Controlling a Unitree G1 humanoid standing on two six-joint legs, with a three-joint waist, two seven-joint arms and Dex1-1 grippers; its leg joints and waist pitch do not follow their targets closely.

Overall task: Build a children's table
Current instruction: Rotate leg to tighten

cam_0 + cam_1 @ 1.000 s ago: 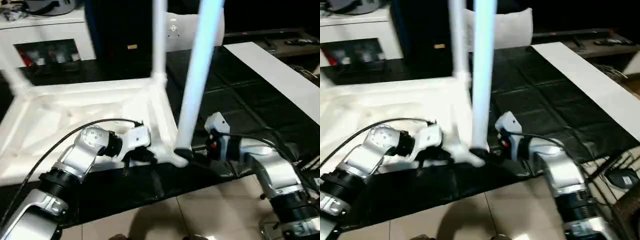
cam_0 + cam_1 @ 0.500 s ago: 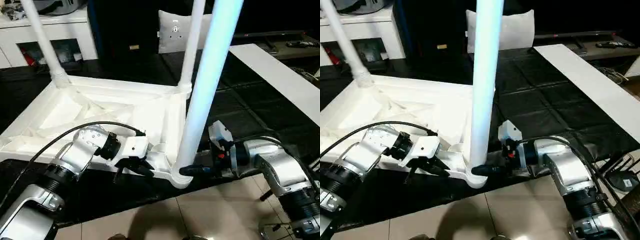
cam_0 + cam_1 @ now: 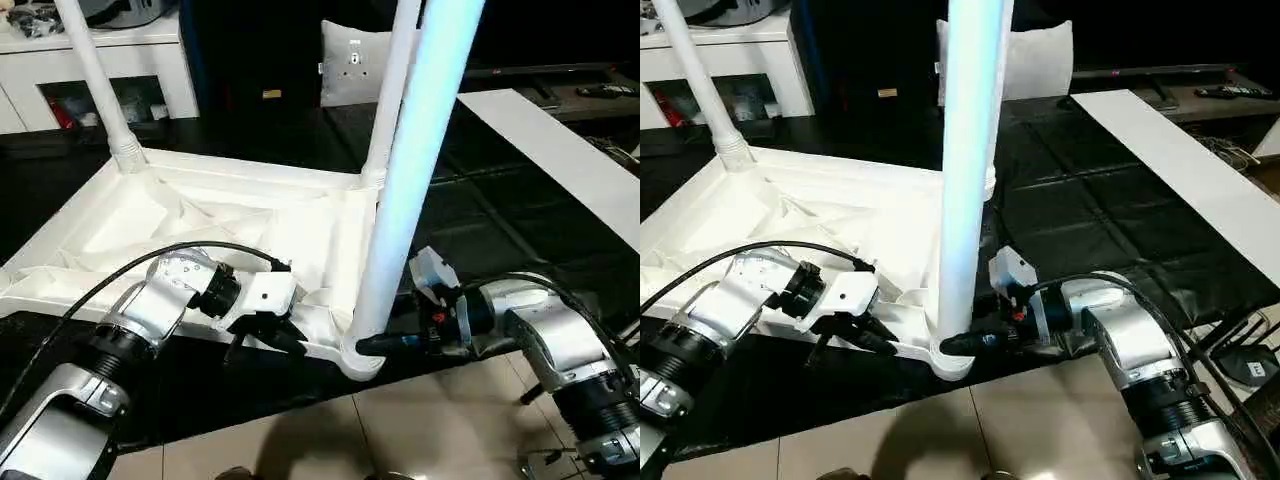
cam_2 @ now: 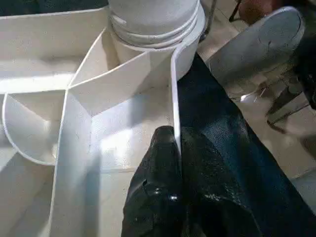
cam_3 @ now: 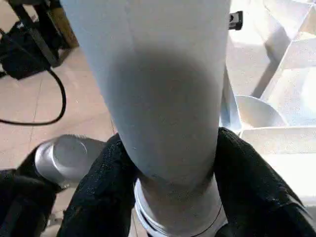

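The children's table lies upside down on a black mat, its white ribbed top facing up. Three white legs stand in corner sockets: one far left, one far right, and a near one at the front right corner. My left gripper is shut on the top's thin front rim beside that corner, black fingers pinching the wall. My right gripper reaches in from the right at the near leg's base; its fingers press both sides of the leg.
A grey-white pillow leans at the back, and a white cabinet stands at the back left. A long white board lies across the black mat on the right. Tiled floor runs along the front.
My right gripper's fingers have closed in on the base of the near leg. The left gripper keeps its grip on the rim. The camera has shifted and tilted.
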